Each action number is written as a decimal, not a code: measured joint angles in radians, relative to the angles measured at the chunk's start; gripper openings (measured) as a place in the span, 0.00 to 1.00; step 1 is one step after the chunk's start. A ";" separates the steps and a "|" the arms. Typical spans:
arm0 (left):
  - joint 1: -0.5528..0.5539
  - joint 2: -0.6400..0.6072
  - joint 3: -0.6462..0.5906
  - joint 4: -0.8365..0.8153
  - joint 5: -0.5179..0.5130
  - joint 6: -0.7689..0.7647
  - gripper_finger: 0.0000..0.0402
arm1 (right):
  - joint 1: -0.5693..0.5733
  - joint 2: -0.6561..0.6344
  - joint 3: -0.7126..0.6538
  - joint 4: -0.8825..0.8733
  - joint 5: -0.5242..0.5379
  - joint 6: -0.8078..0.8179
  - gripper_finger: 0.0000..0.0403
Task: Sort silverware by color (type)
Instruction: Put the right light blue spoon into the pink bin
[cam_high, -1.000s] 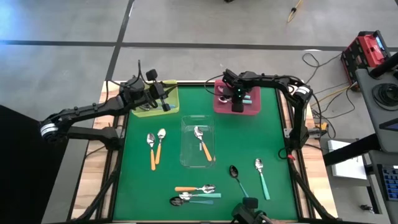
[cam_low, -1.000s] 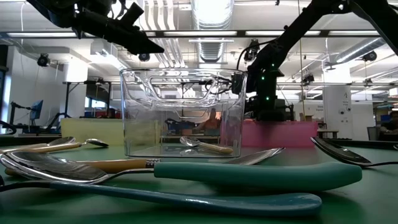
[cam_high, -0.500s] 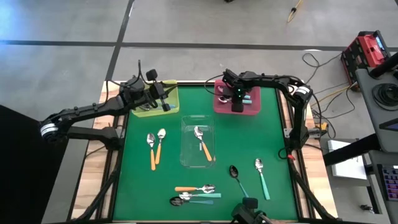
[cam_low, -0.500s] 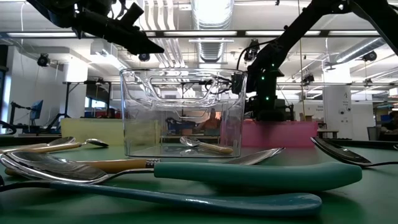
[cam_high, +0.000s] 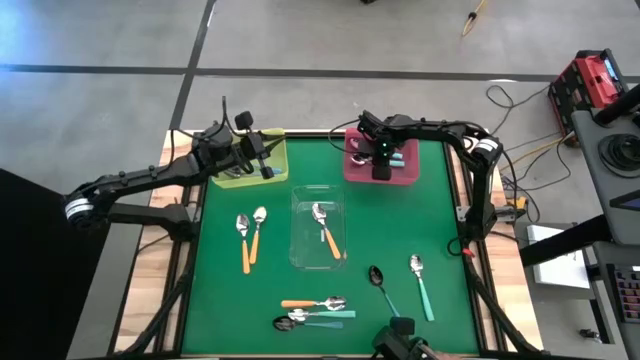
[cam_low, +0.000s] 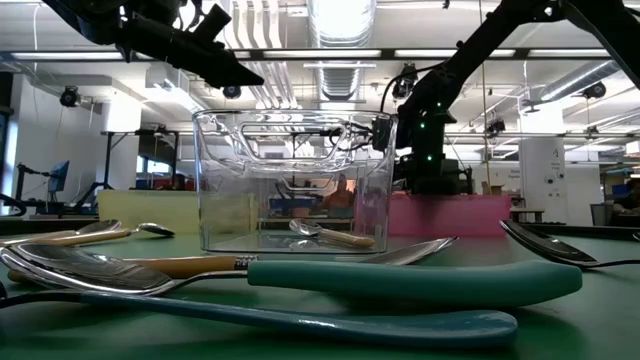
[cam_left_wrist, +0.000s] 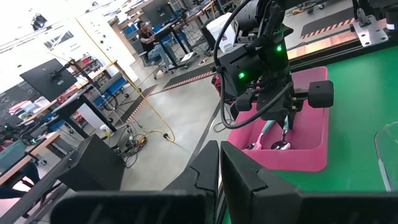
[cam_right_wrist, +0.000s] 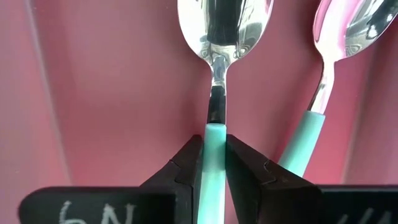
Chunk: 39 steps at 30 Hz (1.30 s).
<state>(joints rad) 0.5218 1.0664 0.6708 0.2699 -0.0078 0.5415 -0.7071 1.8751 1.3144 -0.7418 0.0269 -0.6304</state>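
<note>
Teal-handled spoon sat between the right gripper fingers, bowl down inside the pink tray at the table's far edge, right of middle. Fingers lay against both sides of the handle near the neck; whether the grip was still firm or being let go, could not tell. A second teal spoon already lay in the tray just beside it.

Handling guess: spoons looked light, stiff, with slick metal bowls and slim plastic handles. Best taken across the handle, since the bowl would likely slip and sits nearly flat to the mat.

Rest of the silverware: one orange spoon and one teal spoon in the clear tray at table centre; two orange spoons on the green mat left of it; a mixed pile near the front edge; a dark-bowled spoon and a teal spoon toward the front right corner.

Left gripper hung over the yellow tray at the far left corner, fingers together, nothing held.
</note>
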 joint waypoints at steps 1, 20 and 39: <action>0.000 0.000 0.000 0.000 0.000 0.000 0.00 | 0.000 0.000 0.000 0.000 0.000 0.000 0.13; 0.000 0.000 0.000 0.000 0.000 0.000 0.00 | 0.000 0.000 0.000 0.002 0.002 0.038 0.21; 0.000 0.000 0.000 0.000 0.000 0.000 0.00 | 0.000 -0.033 0.001 0.000 0.014 0.090 0.23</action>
<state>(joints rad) 0.5217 1.0664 0.6708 0.2696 -0.0078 0.5419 -0.7071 1.8424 1.3151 -0.7418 0.0407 -0.5400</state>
